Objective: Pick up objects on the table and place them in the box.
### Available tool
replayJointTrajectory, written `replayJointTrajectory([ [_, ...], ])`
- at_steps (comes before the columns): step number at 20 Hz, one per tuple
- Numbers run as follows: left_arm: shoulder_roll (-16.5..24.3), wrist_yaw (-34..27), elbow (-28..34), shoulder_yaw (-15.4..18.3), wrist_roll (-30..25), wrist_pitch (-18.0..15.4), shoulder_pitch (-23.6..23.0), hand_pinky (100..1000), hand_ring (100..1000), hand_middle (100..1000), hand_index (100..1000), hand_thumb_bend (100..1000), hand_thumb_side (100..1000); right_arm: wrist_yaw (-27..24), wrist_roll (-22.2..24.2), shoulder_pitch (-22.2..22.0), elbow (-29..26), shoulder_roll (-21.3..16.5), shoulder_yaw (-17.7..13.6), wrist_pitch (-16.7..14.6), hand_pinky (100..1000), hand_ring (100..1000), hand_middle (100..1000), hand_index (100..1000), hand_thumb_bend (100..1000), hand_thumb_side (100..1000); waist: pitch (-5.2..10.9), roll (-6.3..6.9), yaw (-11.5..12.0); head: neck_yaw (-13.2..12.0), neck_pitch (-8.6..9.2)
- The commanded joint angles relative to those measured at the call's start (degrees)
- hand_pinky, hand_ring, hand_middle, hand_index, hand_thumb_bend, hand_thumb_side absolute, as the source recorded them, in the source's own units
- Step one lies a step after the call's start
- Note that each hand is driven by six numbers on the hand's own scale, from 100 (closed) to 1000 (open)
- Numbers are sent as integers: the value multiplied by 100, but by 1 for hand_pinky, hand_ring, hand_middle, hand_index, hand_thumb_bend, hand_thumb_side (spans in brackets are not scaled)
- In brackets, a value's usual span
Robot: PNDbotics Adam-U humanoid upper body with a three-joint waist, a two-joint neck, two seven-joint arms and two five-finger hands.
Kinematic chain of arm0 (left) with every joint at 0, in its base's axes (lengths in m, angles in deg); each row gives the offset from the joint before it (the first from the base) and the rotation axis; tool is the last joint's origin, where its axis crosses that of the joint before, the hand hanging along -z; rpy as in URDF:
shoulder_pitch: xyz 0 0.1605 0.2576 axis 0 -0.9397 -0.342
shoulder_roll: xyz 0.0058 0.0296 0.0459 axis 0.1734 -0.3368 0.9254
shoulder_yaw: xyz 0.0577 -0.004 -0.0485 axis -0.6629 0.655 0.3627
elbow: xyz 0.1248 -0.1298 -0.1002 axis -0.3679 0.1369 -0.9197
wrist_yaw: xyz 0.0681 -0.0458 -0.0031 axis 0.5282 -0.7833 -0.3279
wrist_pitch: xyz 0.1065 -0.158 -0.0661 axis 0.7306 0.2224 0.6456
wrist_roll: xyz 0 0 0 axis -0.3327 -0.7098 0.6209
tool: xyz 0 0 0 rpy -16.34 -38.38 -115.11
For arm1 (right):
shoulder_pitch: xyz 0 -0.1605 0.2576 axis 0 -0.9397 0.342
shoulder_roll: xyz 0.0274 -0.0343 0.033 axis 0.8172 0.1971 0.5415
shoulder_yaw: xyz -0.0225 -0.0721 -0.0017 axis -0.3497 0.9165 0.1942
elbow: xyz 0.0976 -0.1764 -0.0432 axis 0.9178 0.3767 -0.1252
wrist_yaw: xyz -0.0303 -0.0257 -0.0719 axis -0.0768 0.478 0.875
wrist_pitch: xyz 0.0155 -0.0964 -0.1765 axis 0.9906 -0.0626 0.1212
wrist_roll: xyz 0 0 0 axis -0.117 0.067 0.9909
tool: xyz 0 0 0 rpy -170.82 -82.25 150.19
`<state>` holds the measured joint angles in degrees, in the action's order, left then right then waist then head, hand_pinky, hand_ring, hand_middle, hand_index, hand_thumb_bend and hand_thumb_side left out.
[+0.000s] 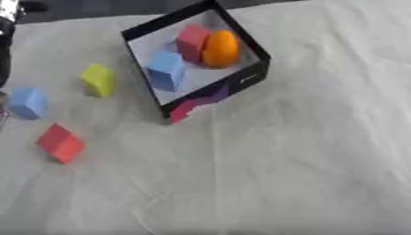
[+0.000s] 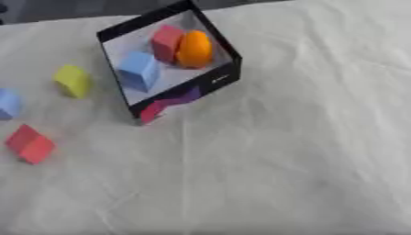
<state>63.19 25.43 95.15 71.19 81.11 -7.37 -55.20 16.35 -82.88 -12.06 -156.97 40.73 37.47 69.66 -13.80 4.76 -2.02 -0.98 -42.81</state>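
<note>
A black-rimmed box point(image 1: 249, 75) with a pale inside stands at the upper middle of the white cloth. In it lie a red block point(image 1: 191, 41), an orange rounded object point(image 1: 221, 48) and a blue block point(image 1: 166, 69). Left of the box, three blocks lie on the cloth: a yellow one point(image 1: 98, 80), a blue one point(image 1: 27, 103) and a red one point(image 1: 59, 142). Only a dark and silver sliver of my left arm and hand point(image 1: 4, 69) shows, at the left edge of the left eye view, right beside the loose blue block. My right hand shows in no view.
The white cloth point(image 1: 305, 160) is wrinkled and covers the whole table. A red and purple patch point(image 1: 192, 104) marks the box's near outer wall. The dark table edge runs along the top.
</note>
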Motion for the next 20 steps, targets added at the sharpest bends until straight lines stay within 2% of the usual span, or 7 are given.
replayJointTrajectory([
  [1, 523, 85, 158, -38, -176, 87, 77, 729, 869, 780, 758, 267, 688, 60, 60, 30, 98, -87, -87, 67, 756, 795, 761, 868, 100, 611, -25, 75, 4, -26, -22],
  [6, 973, 211, 227, -109, -496, 229, 24, 736, 869, 783, 772, 280, 686, 95, 161, -11, 312, -83, -104, 137, 765, 804, 775, 878, 100, 731, -41, 120, 4, -13, -23],
  [8, 1206, 246, 252, -136, -673, 300, -16, 739, 869, 783, 777, 291, 688, 93, 204, -19, 345, -91, -116, 131, 767, 806, 777, 881, 100, 741, -46, 128, -1, 34, -33],
  [11, 1565, 255, 290, -190, -971, 462, -98, 744, 869, 785, 785, 302, 698, 126, 246, -42, 357, -113, -138, 106, 768, 806, 777, 881, 100, 710, -51, 141, -7, 54, -71],
  [13, 1830, 202, 301, -255, -1179, 615, -171, 752, 870, 788, 792, 318, 700, 201, 290, -65, 350, -143, -141, 79, 766, 804, 775, 881, 100, 605, -55, 156, -1, 61, -109],
  [17, 2338, -32, 323, -344, -1525, 1079, -376, 765, 874, 792, 801, 346, 706, 361, 346, -116, 342, -188, -171, 57, 763, 798, 769, 878, 100, 604, -71, 187, 32, 48, -130],
  [20, 2550, -152, 399, -387, -1586, 1416, -512, 776, 877, 794, 800, 391, 684, 401, 313, -142, 345, -206, -183, 94, 762, 794, 764, 875, 100, 610, -84, 191, 45, 72, -131],
])
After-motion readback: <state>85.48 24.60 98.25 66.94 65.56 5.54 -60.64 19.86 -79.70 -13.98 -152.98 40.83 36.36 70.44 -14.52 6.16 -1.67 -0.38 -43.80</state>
